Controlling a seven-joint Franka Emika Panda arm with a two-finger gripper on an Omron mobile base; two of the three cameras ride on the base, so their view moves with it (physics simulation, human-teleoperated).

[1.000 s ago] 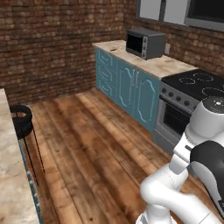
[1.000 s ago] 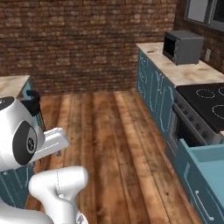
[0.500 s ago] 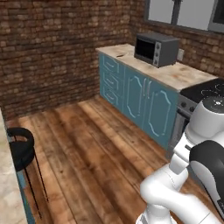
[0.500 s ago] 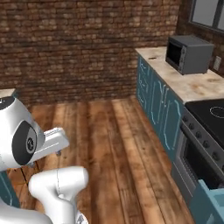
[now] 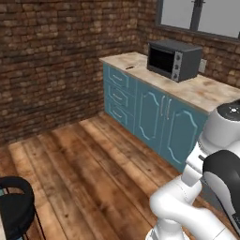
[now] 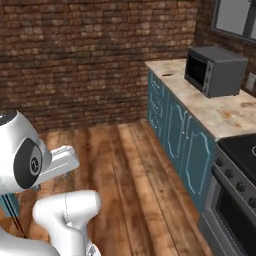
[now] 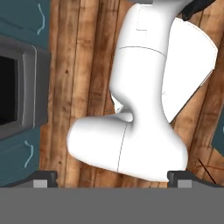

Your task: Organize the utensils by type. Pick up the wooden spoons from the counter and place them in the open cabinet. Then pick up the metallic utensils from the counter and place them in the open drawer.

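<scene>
While the base faced a stretch of worktop (image 5: 206, 91) carrying a grey microwave (image 5: 172, 59), the end effector (image 7: 113, 183) pointed down at the wooden floor (image 7: 83, 70), its fingertips (image 7: 43, 179) spread wide with nothing between them. A small dark slim mark lay near the far end of the worktop, too small to identify. No wooden spoons, metallic utensils, open cabinet or open drawer could be made out, so where they were could not be told. As a judgement, wooden spoons should be light, stiff and slightly grippy, best pinched across the handle near its middle. Small metal pieces would be slicker and thinner, needing a squarer, firmer pinch.
</scene>
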